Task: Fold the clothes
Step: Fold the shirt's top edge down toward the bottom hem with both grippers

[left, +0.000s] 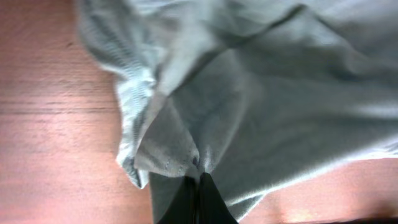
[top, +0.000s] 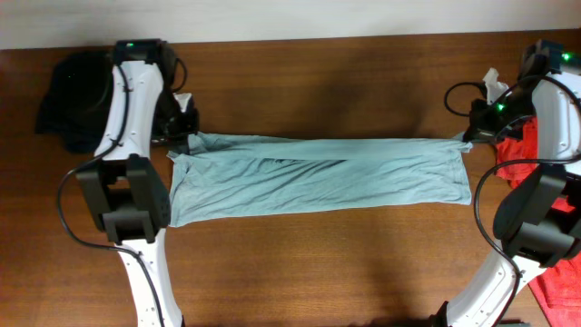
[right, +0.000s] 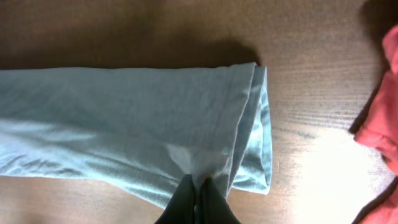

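While the pale grey-teal T-shirt [top: 318,177] lies stretched across the middle of the brown wooden bench [top: 318,263], the left pincer [top: 183,138] and right pincer [top: 467,138] each clench one end. A dark navy garment [top: 68,100] lies beyond its left end, a red shirt [top: 519,150] beyond its right.

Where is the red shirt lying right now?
From overhead, the red shirt lies at the table's right edge, partly under the right arm, just beyond the end of the grey-teal T-shirt.

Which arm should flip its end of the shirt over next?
Both arms together: the right gripper and the left gripper hold the same long edge of the T-shirt, so they can fold it over as one.
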Robot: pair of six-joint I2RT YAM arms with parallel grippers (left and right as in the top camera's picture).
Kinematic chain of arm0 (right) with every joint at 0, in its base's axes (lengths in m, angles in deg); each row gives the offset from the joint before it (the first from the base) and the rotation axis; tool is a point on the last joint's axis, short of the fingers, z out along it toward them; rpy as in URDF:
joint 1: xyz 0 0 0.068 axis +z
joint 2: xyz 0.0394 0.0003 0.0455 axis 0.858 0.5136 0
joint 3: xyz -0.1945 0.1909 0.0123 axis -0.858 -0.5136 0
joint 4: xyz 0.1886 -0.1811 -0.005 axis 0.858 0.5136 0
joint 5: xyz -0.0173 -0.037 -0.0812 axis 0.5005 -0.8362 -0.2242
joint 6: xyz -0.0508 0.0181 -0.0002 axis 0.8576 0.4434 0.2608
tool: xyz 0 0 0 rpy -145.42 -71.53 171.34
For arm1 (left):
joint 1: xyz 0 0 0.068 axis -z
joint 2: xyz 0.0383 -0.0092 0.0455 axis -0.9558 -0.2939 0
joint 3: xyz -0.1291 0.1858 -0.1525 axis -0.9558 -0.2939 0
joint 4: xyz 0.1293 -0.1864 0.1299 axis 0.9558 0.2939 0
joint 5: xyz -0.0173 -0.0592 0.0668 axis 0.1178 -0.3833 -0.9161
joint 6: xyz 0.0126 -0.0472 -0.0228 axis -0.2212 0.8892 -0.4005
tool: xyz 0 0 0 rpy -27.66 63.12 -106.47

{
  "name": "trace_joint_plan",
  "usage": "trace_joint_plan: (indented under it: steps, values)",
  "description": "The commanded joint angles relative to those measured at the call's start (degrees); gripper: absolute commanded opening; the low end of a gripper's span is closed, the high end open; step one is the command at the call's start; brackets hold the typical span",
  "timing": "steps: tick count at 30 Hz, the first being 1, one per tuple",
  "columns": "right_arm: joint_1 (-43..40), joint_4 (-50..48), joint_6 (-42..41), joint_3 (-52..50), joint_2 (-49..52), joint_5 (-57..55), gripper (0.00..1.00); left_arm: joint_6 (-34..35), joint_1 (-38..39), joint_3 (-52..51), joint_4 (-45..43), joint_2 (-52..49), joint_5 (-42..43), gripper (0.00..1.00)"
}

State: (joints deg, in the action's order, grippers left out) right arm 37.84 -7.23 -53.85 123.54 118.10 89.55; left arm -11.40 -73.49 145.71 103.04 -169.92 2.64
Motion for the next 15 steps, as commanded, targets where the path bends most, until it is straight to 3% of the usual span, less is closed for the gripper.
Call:
trace_joint_plan:
  steps: [1, 15]
  values:
    - [-0.7, 0.94, -2.1, 1.07, -2.45, -2.54, 0.04, 1.46, -1.81, -1.36, 0.11, 1.62, -0.76, 0.01]
    - [-0.92, 2.64, -3.06, -3.13, -2.38, -4.66, 0.04, 2.08, -1.66, -9.27, 0.11, 1.6, -0.15, 0.01]
